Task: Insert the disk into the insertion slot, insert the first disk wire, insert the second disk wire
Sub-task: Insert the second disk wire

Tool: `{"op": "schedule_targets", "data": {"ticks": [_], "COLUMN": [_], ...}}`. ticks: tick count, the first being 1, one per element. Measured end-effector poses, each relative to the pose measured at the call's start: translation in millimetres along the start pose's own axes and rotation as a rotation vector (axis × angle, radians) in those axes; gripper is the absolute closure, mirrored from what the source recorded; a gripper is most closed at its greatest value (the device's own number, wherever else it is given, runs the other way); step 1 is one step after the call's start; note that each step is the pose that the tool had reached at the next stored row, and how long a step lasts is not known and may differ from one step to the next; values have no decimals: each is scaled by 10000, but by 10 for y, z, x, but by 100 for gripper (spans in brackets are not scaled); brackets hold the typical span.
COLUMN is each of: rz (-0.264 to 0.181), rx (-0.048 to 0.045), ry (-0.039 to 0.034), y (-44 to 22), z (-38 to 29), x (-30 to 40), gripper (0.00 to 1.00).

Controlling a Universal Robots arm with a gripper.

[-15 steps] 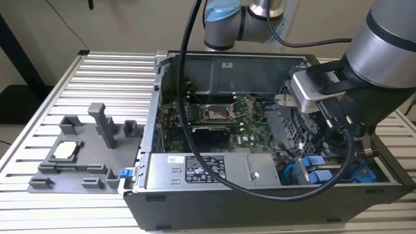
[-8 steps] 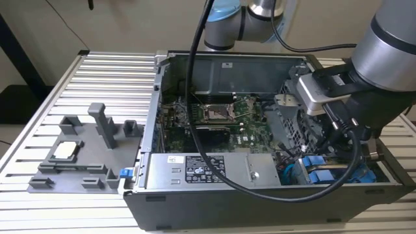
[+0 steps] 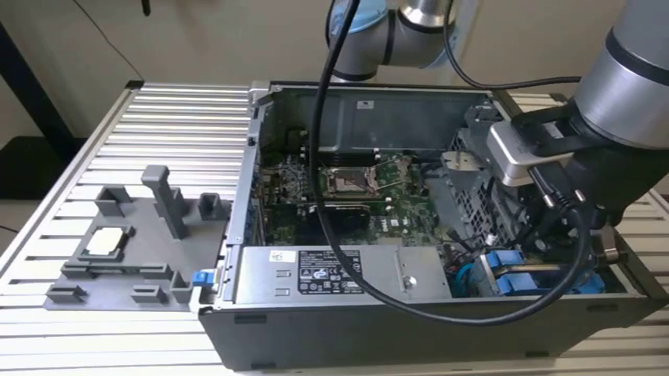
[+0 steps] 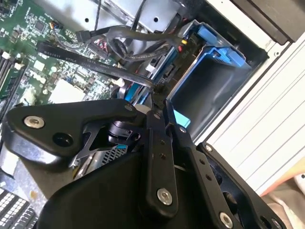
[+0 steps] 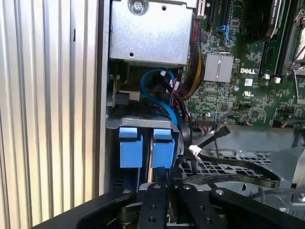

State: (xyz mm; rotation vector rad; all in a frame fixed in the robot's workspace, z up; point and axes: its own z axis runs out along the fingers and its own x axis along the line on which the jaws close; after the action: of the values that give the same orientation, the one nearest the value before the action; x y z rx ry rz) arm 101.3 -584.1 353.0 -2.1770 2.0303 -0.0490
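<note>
The gripper [image 4: 159, 102], fingers pressed together on nothing visible, hovers just above the insertion slot [image 4: 209, 86]; the slot's bay holds two blue carriers inside the computer case [image 3: 418, 329].

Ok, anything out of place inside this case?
Nothing looks damaged or spilled. One loose end: a black cable lies across the perforated cage with its connector free, plugged into nothing.

Bright blue carrier tabs [image 5: 143, 148], green motherboard [image 3: 366, 196], silver ribbed table [image 3: 178, 117], black end effector [image 4: 159, 102].
</note>
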Motion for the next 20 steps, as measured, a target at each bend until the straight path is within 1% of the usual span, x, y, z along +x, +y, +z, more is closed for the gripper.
{"op": "schedule_targets", "data": {"ticks": [3, 5, 7, 11, 18, 20], "rz": [13, 50, 84, 331, 564, 583], "rx": [-125, -181, -197, -183, -175, -181], "ry": [132, 178, 183, 218, 247, 248], "y": [-31, -45, -69, -83, -104, -125], "z": [10, 23, 48, 103, 125, 131], "x": [3, 5, 5, 2, -38, -44], "gripper": [84, 84, 84, 84, 84, 84]}}
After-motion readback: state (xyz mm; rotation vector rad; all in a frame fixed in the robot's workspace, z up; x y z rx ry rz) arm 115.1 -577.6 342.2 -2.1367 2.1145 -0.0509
